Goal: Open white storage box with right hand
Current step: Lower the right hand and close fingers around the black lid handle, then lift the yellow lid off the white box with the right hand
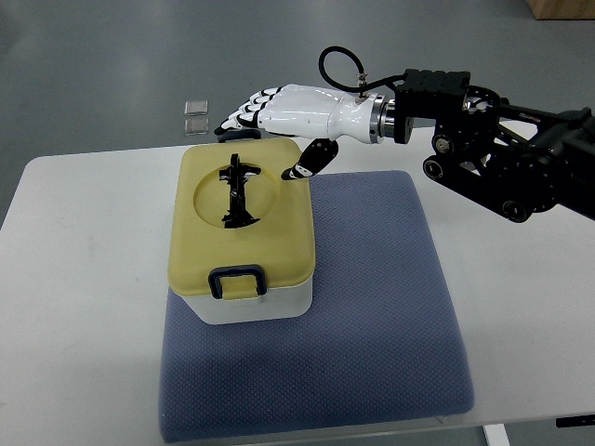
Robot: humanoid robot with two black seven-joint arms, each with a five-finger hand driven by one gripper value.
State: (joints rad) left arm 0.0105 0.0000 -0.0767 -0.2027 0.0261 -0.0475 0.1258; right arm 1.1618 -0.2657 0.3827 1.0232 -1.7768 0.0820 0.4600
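Risk sat with your right robot hand (279,113): fingers spread, empty, over the far edge of the yellow-lidded white plastic storage box (244,232) on the blue mat (390,307); an off-centre pull could tip it.

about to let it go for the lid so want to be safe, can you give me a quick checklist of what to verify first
1. Box seated: the white storage box stands upright on the blue mat, on the table. Ok.
2. Lid closed: the yellow lid sits flat on the box. Ok.
3. Front latch: looks folded down over the lid edge; whether it is locked, cannot tell.
4. Right hand position: at the lid's far edge, fingers open, thumb pointing at the lid. Ok.
5. Grip on lid: none yet; contact of the thumb, cannot tell.
6. Top handle: lying flat in its recess, free of the hand. Ok.
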